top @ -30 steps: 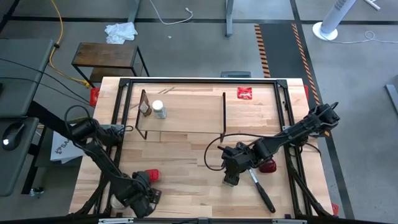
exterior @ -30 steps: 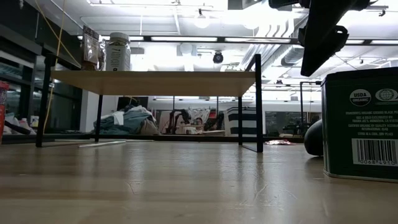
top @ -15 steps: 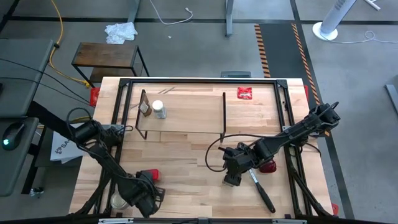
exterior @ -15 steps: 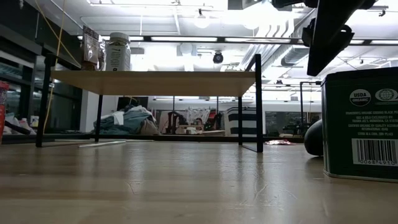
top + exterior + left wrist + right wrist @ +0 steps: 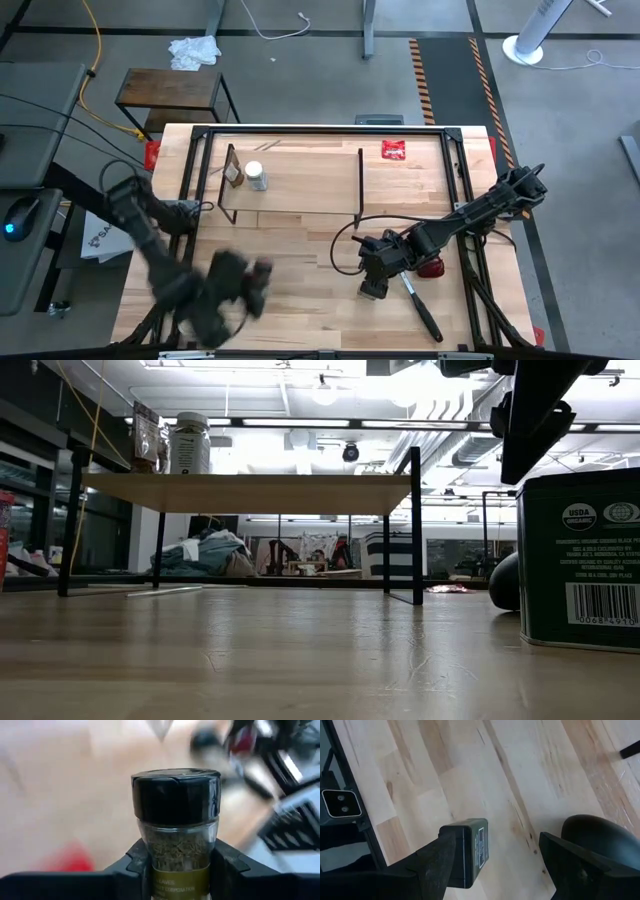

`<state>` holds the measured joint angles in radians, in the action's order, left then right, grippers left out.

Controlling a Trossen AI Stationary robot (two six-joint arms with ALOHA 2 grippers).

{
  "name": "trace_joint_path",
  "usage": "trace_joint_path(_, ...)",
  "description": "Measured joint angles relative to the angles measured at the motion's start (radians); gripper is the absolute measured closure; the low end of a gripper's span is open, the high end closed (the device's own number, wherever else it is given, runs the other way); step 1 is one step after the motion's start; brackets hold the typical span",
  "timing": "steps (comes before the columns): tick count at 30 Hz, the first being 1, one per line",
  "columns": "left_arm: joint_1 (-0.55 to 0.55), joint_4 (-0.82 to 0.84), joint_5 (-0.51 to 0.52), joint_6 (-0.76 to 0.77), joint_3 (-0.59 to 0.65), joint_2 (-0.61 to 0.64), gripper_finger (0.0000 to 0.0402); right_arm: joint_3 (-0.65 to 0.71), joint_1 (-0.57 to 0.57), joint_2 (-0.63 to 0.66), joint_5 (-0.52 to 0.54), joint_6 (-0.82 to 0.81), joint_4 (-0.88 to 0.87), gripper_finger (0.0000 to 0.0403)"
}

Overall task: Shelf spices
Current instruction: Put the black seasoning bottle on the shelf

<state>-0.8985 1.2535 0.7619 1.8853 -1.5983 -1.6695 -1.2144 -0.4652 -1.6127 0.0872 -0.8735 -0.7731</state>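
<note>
Butcher-block table [image 5: 300, 250] carried the shelf [image 5: 300, 180]. Left gripper [image 5: 177, 865] clamped the dark-lidded glass jar [image 5: 176, 815]. Right gripper [image 5: 495, 855] hung spread above the small black box [image 5: 472, 851].

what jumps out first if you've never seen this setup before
In the left wrist view, a dark-lidded glass jar of dried herbs fills the picture, clamped upright in the left gripper over the table's front left. Mid-table, the right gripper hangs open over a small black box. On the shelf at the back, only a brown bottle and a white-capped jar stand, at its left end.
</note>
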Motion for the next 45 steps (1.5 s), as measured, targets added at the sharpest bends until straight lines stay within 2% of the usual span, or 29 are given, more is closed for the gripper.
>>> trace_joint_path(2,0.111,0.0,0.08,-0.299,-0.053,0.026,0.0281,0.0,0.0,0.0,0.002,0.0,0.0,0.0119)
trace_joint_path(5,0.279,-0.147,0.204,-0.812,-0.092,0.067,0.0281,0.0,0.0,0.0,0.008,0.002,0.0,0.0119)
trace_joint_path(7,0.367,-0.226,0.274,-0.982,-0.083,0.09,0.0281,0.0,0.0,0.0,0.018,-0.001,0.0,0.0119)
trace_joint_path(12,0.461,-0.284,0.501,-1.083,0.023,0.15,0.0281,0.0,0.0,0.0,0.086,-0.032,0.001,0.0119)
trace_joint_path(17,0.466,-0.404,0.505,-0.971,0.251,0.178,0.0281,0.0,0.006,0.0,0.182,-0.04,0.033,0.0119)
trace_joint_path(19,0.452,-0.515,0.537,-0.909,0.36,0.204,0.0281,0.0,0.015,0.0,0.2,-0.025,0.039,0.0119)
trace_joint_path(21,0.442,-0.648,0.578,-0.916,0.455,0.244,0.0281,0.0,0.032,0.0,0.207,-0.016,0.04,0.0119)
trace_joint_path(26,0.463,-1.003,0.554,-1.193,0.645,0.323,0.0281,0.0,0.072,0.0,0.297,-0.024,0.053,0.0119)
trace_joint_path(29,0.51,-1.324,0.483,-1.361,0.788,0.345,0.0281,0.0,0.099,0.0,0.339,-0.024,0.065,0.0119)
trace_joint_path(33,0.575,-1.797,0.36,-1.663,0.946,0.34,0.0281,0.0,0.127,0.0,0.377,-0.022,0.081,0.0119)
trace_joint_path(35,0.601,-1.929,0.348,-1.759,0.978,0.346,0.0281,0.0,0.133,0.0,0.387,-0.001,0.094,0.0119)
trace_joint_path(37,0.625,-1.93,0.372,-1.81,0.991,0.341,0.0281,0.0,0.14,0.0,0.386,0.023,0.103,0.0119)
trace_joint_path(40,0.656,-1.921,0.341,-1.856,0.992,0.333,0.0281,0.0,0.145,0.0,0.388,0.04,0.102,0.0119)
trace_joint_path(43,0.673,-1.891,0.319,-1.857,0.99,0.327,0.0281,0.0,0.146,0.0,0.403,0.044,0.102,0.0119)
trace_joint_path(45,0.682,-1.874,0.321,-1.84,0.991,0.326,0.0266,0.0,0.145,0.0,0.403,0.044,0.102,0.0119)
